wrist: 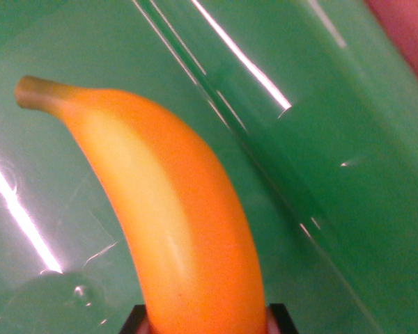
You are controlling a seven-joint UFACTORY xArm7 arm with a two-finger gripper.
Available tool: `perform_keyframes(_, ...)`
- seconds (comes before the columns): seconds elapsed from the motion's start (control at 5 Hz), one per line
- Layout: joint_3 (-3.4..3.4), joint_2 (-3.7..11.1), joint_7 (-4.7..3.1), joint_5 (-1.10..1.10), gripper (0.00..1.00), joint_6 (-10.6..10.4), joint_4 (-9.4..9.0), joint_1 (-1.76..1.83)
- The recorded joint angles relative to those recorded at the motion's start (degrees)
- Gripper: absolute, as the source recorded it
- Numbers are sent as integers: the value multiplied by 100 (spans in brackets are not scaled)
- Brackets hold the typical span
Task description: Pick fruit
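At the bottom edge of the wrist view, the gripper shows two dark fingertips pressed against either side of a banana, closed on its lower end. The banana rises up and to the wrist view's left, stem tip farthest away. A steady, straight lift should keep it from slipping. Behind it lies a glossy green bin, otherwise seemingly empty.

Bright, soft-focused close-up; white glare streaks cross the glossy green bin.
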Motion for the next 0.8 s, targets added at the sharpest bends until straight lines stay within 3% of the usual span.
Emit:
perform_keyframes(0.2,2,-105,-5,3,100,241,137,-1)
perform_keyframes(0.4,2,-105,-5,3,100,241,137,-1)
perform_keyframes(0.6,5,-216,-11,6,100,498,282,-2)
perform_keyframes(0.8,5,-216,-11,6,100,498,282,-2)
